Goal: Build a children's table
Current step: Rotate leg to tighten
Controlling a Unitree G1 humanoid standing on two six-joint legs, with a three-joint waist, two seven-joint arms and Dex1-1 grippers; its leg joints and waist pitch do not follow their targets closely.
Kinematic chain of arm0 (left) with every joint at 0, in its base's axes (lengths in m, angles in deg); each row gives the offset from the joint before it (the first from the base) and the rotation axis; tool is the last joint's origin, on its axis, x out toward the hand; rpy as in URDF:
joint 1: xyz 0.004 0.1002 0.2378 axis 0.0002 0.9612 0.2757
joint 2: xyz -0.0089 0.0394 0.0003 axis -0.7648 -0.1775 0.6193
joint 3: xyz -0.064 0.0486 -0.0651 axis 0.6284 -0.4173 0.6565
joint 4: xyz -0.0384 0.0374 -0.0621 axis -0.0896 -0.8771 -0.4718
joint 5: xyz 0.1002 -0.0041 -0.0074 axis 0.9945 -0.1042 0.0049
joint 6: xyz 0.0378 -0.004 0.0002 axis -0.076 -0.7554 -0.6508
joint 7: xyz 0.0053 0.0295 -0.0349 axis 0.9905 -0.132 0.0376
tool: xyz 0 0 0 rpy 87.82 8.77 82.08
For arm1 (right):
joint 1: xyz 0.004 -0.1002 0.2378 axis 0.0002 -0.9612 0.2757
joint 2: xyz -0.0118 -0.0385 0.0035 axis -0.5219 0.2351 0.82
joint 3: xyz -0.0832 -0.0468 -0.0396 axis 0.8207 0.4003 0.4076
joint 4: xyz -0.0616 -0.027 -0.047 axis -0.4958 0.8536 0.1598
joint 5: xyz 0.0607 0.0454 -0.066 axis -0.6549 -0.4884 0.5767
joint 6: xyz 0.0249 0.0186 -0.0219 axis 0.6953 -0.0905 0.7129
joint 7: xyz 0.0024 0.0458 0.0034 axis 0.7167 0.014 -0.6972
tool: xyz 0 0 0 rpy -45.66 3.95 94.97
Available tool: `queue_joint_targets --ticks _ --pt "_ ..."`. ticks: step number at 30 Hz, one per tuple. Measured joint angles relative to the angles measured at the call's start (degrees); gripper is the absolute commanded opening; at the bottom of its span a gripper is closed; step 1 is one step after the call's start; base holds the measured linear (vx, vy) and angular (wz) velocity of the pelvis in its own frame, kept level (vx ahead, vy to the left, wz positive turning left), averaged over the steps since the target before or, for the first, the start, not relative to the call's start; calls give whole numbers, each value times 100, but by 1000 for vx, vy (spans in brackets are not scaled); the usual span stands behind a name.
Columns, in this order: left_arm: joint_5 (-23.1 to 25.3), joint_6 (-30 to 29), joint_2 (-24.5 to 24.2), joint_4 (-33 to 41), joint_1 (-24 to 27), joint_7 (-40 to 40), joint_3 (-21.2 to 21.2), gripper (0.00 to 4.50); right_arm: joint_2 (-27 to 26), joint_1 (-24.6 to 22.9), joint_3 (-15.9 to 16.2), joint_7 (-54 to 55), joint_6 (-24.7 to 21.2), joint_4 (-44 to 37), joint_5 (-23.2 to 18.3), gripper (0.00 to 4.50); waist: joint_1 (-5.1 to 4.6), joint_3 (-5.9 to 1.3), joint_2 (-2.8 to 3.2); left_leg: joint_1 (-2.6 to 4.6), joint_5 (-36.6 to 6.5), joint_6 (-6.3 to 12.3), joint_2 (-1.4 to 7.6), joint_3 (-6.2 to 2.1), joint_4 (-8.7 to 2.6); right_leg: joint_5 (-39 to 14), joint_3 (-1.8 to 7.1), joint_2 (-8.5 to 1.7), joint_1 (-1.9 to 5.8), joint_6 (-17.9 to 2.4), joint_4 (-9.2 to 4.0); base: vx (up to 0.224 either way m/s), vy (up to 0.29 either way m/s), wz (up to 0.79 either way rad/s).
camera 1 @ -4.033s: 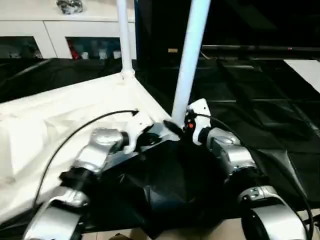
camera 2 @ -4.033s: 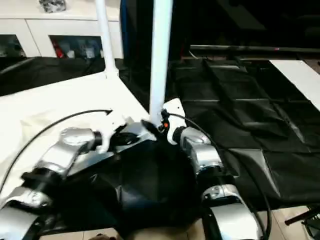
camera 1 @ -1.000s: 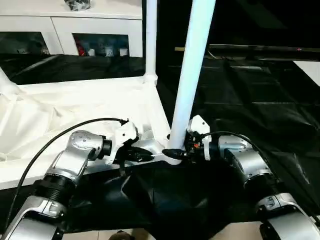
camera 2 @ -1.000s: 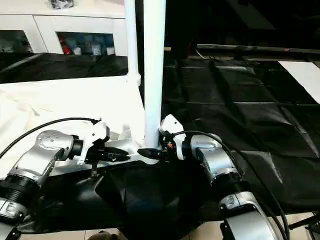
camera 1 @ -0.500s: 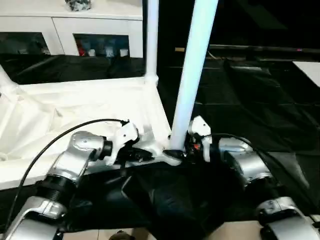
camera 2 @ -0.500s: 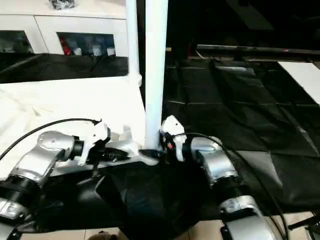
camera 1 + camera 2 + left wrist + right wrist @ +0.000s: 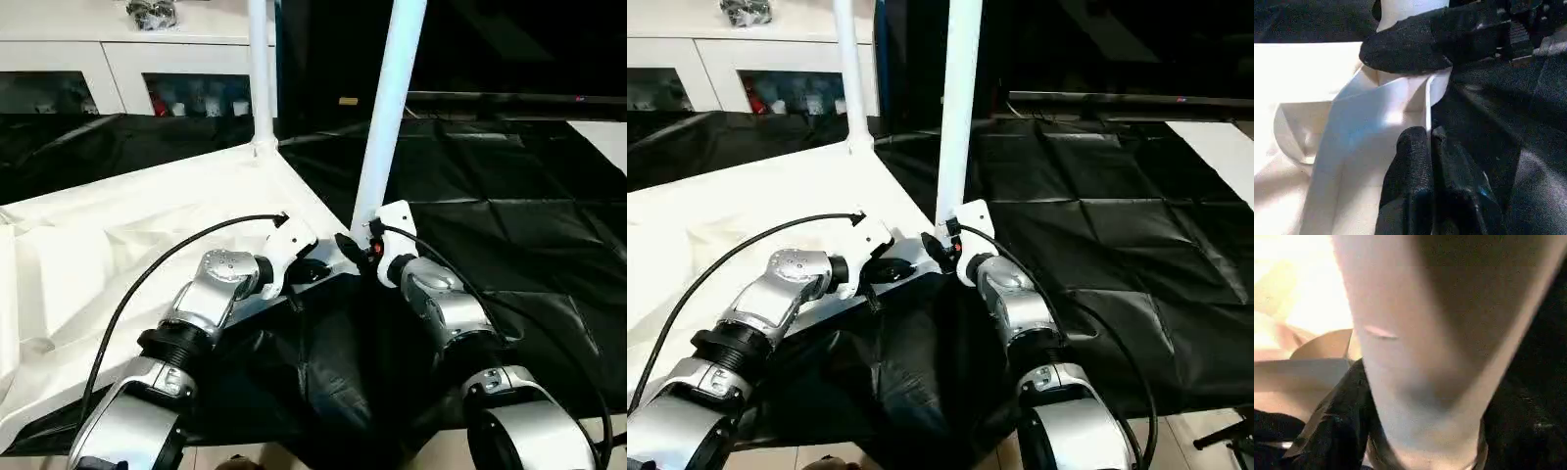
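Left eye view: the white plastic children's table top point(image 7: 127, 225) is seen lying upside down on a black sheet point(image 7: 509, 225), its ribbed underside facing up. Two long white tapered tube legs are seen standing upright in corner sockets: a far leg point(image 7: 260, 69) at the back corner and a near leg point(image 7: 387, 117) at the corner closest to the robot.

The near leg's base is flanked by both grippers. The left gripper point(image 7: 1422, 161) is held against the edge of the table top at that corner, its black fingers point(image 7: 1410, 166) pressed together on the thin plastic rim, as judged from the left wrist view. The right gripper point(image 7: 355, 245) is set at the foot of the near leg, with one finger laid across the socket; whether the leg is clamped cannot be told.

Behind, a white cabinet with glass doors point(image 7: 108, 73) is visible.

As a judgement, two legs appear fitted, the near one perhaps not yet fully seated. The other corners cannot be seen, so the count of legs remaining cannot be given.
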Motion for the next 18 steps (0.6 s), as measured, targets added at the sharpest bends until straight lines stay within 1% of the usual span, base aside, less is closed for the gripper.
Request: queue_joint_targets --ticks 1,2,3,4,5,7,9,12,14,18 --pt "3 12 -6 -1 0 -2 0 0 -12 0 0 -11 2 0 -1 342 -4 0 0 0 0 0 0 0 0 0 1 0 0 0 0 0 0 0" --pt "4 22 -13 -2 1 -7 -2 0 -16 0 0 -16 4 -1 0 362 -6 1 -1 -1 0 0 0 0 0 1 1 0 0 0 0 0 0 0" --pt "0 74 -64 21 29 -83 0 0 -12 -6 13 -98 11 -13 8 362 -16 1 -1 -2 0 0 0 0 0 1 0 0 -2 0 0 0 0 0" --pt "-6 102 -123 89 78 -176 2 0 23 -22 63 -234 33 -36 29 375 -27 1 -1 -2 0 0 0 0 0 0 1 0 -3 1 0 0 0 0" --pt "-28 141 -195 169 129 -295 0 0 101 -61 154 -451 59 -102 42 375 -38 1 -2 -7 0 0 1 0 -2 -1 -1 0 -8 3 0 0 0 0" --pt "-72 182 -302 286 216 -472 1 0 207 -175 272 -812 146 -234 43 392 -51 1 -1 -9 0 0 4 0 -9 -5 -1 5 -13 10 0 0 0 0" --pt "-151 182 -449 429 315 -691 1 0 372 -217 426 -1276 169 -327 41 392 -59 1 -1 -10 0 0 12 0 -16 -7 -3 15 -19 12 0 0 0 0" --pt "-286 220 -663 605 433 -1178 -28 0 691 -321 644 -2105 223 -465 36 392 -37 4 3 -17 0 0 25 0 -17 -10 -9 24 -25 17 0 0 0 0" --pt "-344 251 -770 706 508 -1445 -50 0 833 -397 742 -2541 254 -596 24 392 -6 4 3 -19 0 -1 28 0 -16 -11 -10 26 -25 17 -1 0 0 0" --pt "-457 310 -988 777 571 -1826 -90 0 1076 -453 889 -3230 248 -813 -35 392 12 9 -3 -24 0 -1 28 0 -5 -10 -8 25 -25 17 -1 0 0 0"
